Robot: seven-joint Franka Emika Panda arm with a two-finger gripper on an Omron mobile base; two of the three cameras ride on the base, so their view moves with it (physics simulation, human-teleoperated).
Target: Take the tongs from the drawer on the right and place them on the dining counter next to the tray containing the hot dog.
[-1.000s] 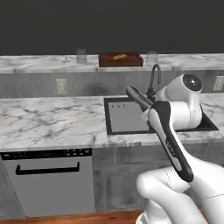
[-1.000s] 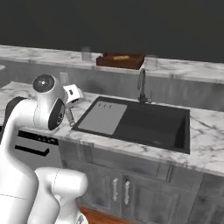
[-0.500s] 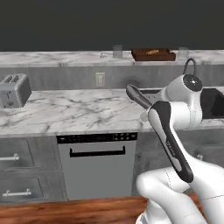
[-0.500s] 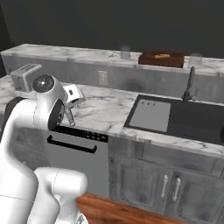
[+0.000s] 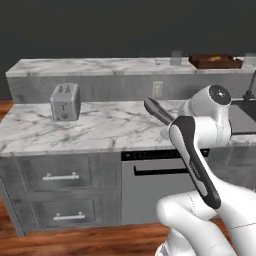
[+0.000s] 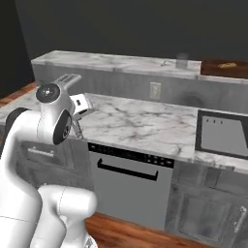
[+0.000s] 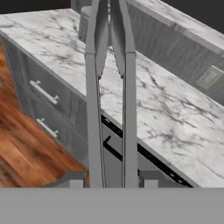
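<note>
From the left base view the tongs (image 5: 158,110) jut out beside the arm over the marble worktop (image 5: 100,127), with the toaster (image 5: 65,101) to their left and the tray (image 5: 215,61) far off on the dining counter (image 5: 100,66). The right base view shows the dishwasher (image 6: 128,181) below. The hand view has the gripper (image 7: 113,179) clamped on the tongs' two arms, which run up the middle.

Toaster (image 5: 65,102) is standing at the left end of the near worktop (image 5: 100,127), leaving open marble to its right. On the dining counter (image 5: 110,65) a glass (image 5: 176,57) is sitting just beside the tray (image 5: 215,61); the stretch leftward is lying bare.
</note>
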